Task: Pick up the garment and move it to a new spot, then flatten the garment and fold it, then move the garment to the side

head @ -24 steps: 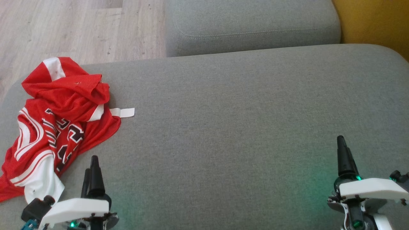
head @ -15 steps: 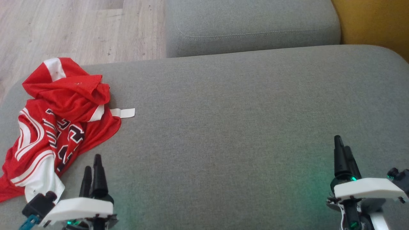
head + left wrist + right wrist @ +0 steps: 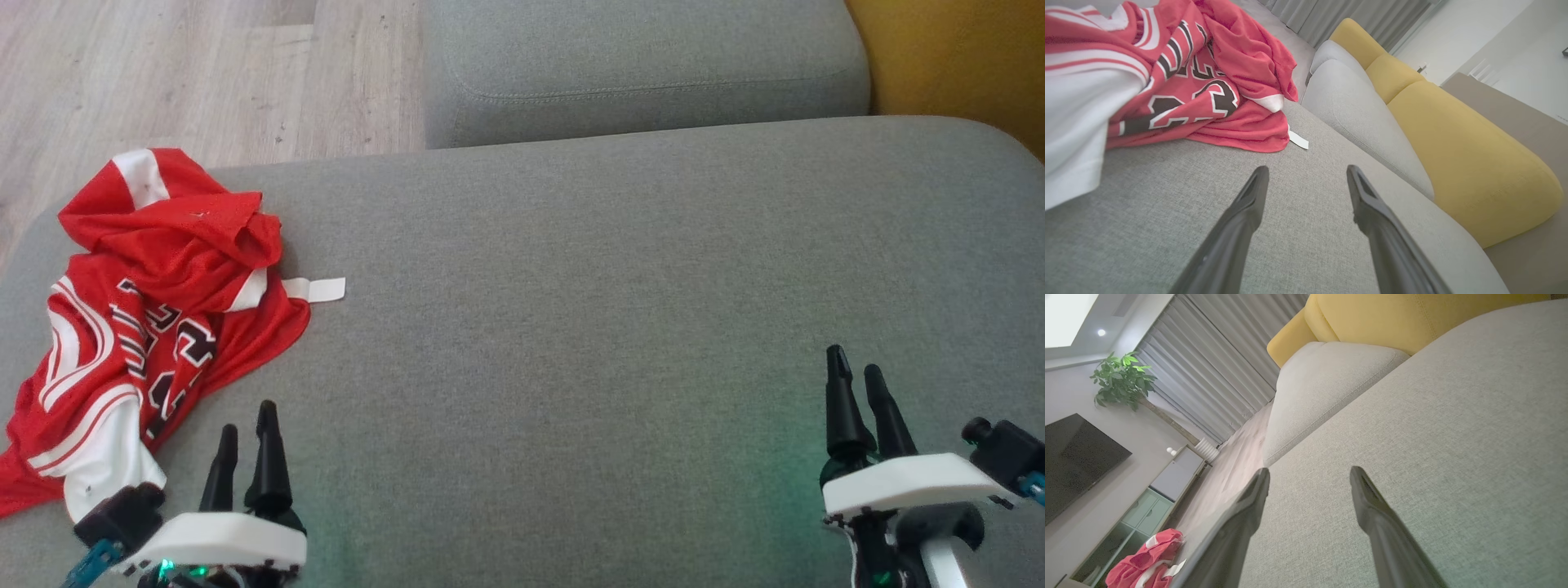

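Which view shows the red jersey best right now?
Head view: nearly the whole crumpled jersey lies at the left end of the grey cushion. Left wrist view crops it close up; right wrist view shows it small and far.

The head view looks steeply down on the grey sofa seat [image 3: 571, 327]. Both wrist views skim low along that seat, close to the fabric — the left faces the red garment [image 3: 1184, 94] nearby, the right sees it far off; both share the yellow backrest [image 3: 1453, 143].
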`<state>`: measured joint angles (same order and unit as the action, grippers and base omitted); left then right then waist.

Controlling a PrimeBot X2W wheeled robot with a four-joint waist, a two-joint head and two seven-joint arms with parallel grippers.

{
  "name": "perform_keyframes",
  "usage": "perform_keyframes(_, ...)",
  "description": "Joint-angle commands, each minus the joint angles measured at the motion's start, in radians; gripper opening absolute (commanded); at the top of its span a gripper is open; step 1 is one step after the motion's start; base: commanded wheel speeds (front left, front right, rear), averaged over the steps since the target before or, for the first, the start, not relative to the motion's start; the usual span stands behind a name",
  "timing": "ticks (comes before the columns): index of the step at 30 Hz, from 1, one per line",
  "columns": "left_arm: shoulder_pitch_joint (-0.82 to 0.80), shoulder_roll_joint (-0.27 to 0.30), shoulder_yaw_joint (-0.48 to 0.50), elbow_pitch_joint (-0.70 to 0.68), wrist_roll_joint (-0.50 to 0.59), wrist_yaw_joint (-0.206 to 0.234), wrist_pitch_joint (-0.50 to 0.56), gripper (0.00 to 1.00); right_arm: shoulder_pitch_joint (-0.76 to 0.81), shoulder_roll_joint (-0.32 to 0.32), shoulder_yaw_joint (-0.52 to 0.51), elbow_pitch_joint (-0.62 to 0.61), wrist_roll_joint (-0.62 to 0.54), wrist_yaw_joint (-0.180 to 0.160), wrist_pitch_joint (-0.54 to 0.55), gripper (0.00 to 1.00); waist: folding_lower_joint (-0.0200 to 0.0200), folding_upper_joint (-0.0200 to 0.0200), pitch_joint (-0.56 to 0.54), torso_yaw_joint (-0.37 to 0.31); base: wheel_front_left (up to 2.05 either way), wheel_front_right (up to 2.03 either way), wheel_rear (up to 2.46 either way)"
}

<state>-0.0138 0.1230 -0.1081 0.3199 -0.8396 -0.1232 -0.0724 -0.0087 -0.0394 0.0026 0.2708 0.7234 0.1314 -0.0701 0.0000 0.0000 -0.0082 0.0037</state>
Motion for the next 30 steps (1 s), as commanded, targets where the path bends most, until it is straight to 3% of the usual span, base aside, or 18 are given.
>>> perform_keyframes(1,-0.051,0.028,0.004,-0.023,0.050,-0.002,-0.016,1.00,-0.051,-0.008,0.021,-0.037,-0.055,0.000,-0.017,1.00,0.0000,0.0000,-0.001,0.000,0.00,0.00,0.00)
perform_keyframes(30,-0.051,0.057,0.007,0.026,0.350,0.018,-0.098,1.00,-0.057,-0.009,0.066,-0.010,-0.394,-0.001,-0.100,1.00,0.0000,0.0000,-0.001,0.001,0.00,0.00,0.00)
